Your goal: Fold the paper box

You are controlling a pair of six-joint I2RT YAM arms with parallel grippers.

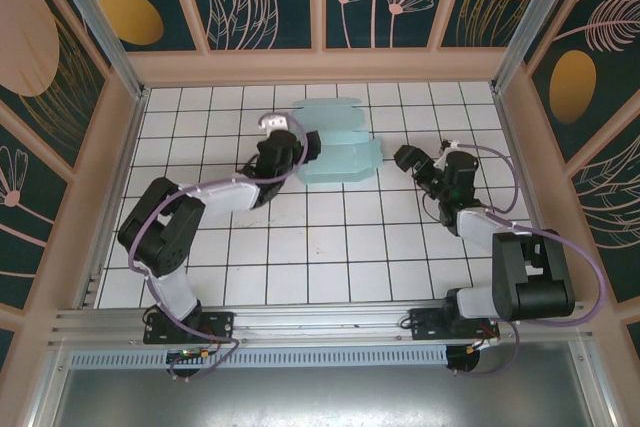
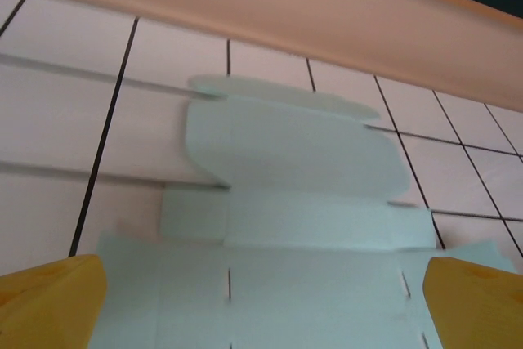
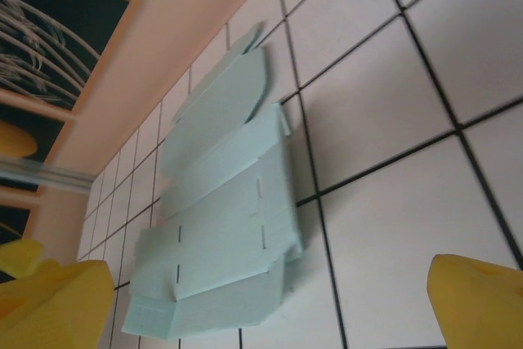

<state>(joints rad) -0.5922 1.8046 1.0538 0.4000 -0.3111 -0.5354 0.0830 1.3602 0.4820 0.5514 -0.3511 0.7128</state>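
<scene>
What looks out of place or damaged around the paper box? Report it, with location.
Nothing serious stands out. The paper box lies as an unfolded cut-out on the tiled table near the far wall, with no tear visible. Its far rounded flaps lift slightly off the tiles. The left gripper and right gripper are open.

The pale aqua flat card paper box [image 1: 340,147] lies on the white tiled worktop [image 1: 330,257], upper centre of the frame. The left tool [image 1: 303,147] is at its left edge, and the right tool [image 1: 410,160] is near its right side, apart from it.
</scene>
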